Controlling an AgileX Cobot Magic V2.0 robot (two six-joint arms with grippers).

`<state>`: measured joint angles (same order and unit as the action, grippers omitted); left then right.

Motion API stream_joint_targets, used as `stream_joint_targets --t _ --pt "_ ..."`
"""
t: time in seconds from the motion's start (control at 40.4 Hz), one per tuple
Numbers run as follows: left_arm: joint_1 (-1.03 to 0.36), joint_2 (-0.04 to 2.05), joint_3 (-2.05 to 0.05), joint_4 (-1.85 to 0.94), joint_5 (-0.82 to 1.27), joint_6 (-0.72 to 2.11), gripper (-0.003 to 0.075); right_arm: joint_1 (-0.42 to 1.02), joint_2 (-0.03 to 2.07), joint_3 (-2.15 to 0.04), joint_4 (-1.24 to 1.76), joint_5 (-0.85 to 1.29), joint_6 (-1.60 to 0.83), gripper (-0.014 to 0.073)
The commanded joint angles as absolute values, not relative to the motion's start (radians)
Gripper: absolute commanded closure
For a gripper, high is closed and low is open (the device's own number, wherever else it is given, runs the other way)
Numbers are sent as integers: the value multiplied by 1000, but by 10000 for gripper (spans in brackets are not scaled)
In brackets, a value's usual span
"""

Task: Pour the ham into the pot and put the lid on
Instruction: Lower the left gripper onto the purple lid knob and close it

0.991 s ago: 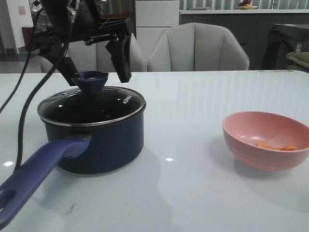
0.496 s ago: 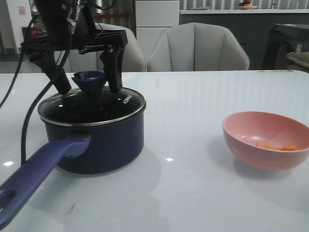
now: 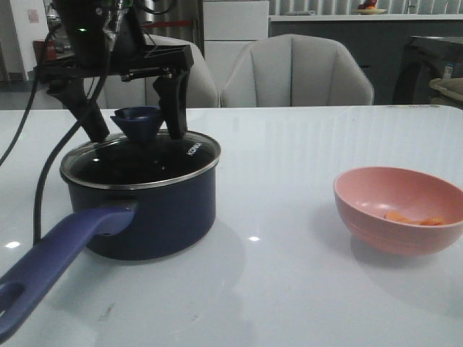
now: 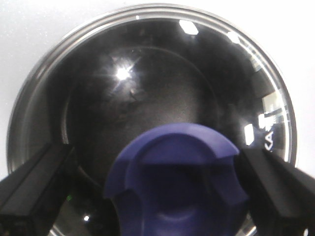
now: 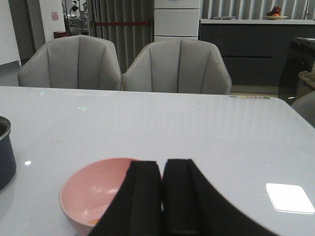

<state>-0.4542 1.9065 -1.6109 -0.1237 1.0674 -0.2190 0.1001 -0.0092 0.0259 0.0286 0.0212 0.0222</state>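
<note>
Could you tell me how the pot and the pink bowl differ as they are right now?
The pot is dark navy with a long handle; the pink bowl has none. The pot is covered by the lid, with the left gripper open around its knob; the pink bowl is uncovered, holding the ham. The pot looks taller and wider than the pink bowl. Both are round, but only the pot rests on the white table; the right gripper holds the pink bowl up over it.

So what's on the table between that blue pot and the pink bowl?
Nothing: the front view shows only bare white table between the pot and the pink bowl, with just a small light reflection on it.
</note>
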Motion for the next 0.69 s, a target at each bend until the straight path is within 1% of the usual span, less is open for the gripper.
stream_joint_targets --t 0.0,0.124,0.297,0.397,0.496,0.669 --pt "-459 1883 -1628 -172 1024 -226 57 101 -29 36 27 -56 15 444" --pt "-459 1883 -1628 -172 1026 -226 169 101 -29 36 27 -56 15 444" --pt "-459 1883 -1628 -172 1026 -226 367 101 -29 36 27 -56 15 444" --pt "-459 1883 -1628 -172 1026 -226 451 101 -29 36 27 -56 15 444" --pt "-459 1883 -1628 -172 1026 -226 494 101 -29 36 27 -56 15 444" --pt "-459 1883 -1628 -172 1026 -226 502 101 -29 36 27 -56 15 444"
